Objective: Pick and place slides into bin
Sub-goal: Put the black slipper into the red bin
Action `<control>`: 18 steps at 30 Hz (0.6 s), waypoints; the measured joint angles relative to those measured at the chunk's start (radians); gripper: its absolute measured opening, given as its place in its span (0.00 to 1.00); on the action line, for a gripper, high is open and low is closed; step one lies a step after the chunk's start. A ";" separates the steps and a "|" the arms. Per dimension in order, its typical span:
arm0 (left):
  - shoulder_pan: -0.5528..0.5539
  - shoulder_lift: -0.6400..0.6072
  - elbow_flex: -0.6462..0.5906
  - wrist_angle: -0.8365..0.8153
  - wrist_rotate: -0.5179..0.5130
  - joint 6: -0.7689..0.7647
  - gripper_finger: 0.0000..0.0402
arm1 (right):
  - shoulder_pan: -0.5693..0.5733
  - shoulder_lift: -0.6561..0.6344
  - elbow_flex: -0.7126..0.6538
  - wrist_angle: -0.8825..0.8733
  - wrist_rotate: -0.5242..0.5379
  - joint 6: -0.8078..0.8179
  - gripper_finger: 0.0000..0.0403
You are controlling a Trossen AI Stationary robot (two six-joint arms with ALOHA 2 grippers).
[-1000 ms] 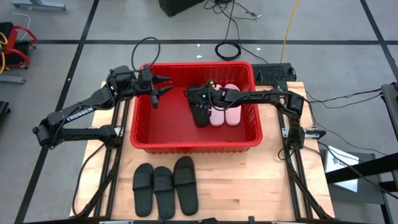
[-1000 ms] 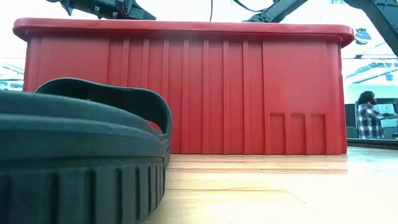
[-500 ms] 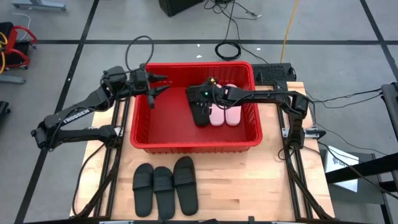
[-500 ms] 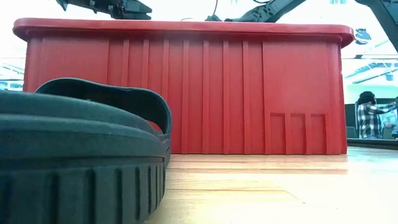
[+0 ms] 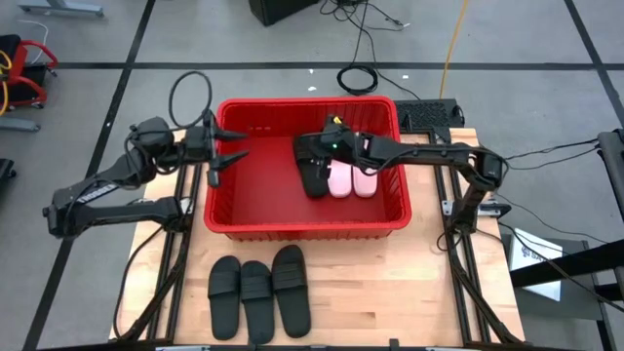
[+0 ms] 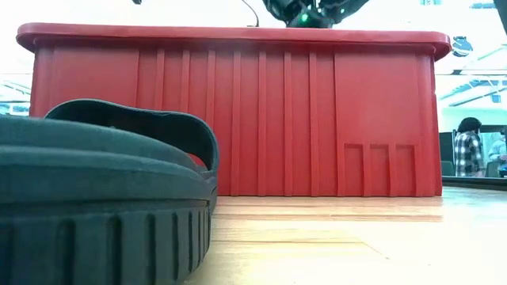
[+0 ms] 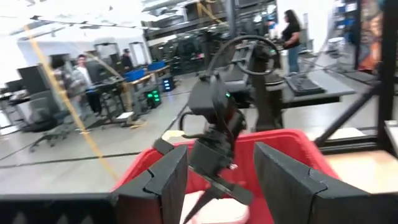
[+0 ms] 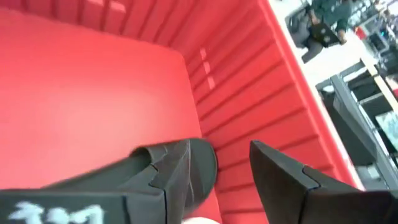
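Note:
The red bin (image 5: pixel 253 195) stands mid-table. A black slide (image 5: pixel 314 178) and two pale pink slides (image 5: pixel 351 181) lie on the bin's floor, side by side at its far right. Three more black slides (image 5: pixel 257 295) lie soles down on the table near its near edge; one fills the low view's left (image 6: pixel 95 182). My right gripper (image 5: pixel 304 148) hovers open above the binned black slide (image 8: pixel 208 163), holding nothing. My left gripper (image 5: pixel 232 145) stands open and level over the bin's left rim, pointing toward the right arm (image 7: pixel 214 118).
The bin's tall ribbed walls (image 6: pixel 238 119) ring the slides inside. Bare wood shows to the right of the three near slides (image 5: pixel 390 292). People stand in the room beyond the table (image 6: pixel 469 150).
My right gripper has risen from the black slide in the bin, up to about rim height; the slide stays flat on the bin's floor. My left gripper has drawn back toward the table's left edge, from over the bin's inside to its left rim, rising a little.

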 joint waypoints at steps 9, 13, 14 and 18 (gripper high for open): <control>-0.188 -0.010 0.000 -0.003 -0.045 0.061 0.47 | 0.106 -0.071 0.000 0.000 0.001 0.024 0.38; -0.309 -0.008 0.000 -0.002 -0.119 0.101 0.47 | 0.163 -0.098 0.000 -0.001 0.002 0.049 0.38; -0.345 -0.008 0.000 -0.002 -0.137 0.111 0.47 | 0.179 -0.102 0.000 0.000 0.002 0.049 0.38; -0.499 -0.006 0.000 -0.001 -0.227 0.135 0.47 | 0.233 -0.113 0.000 -0.001 0.005 0.076 0.38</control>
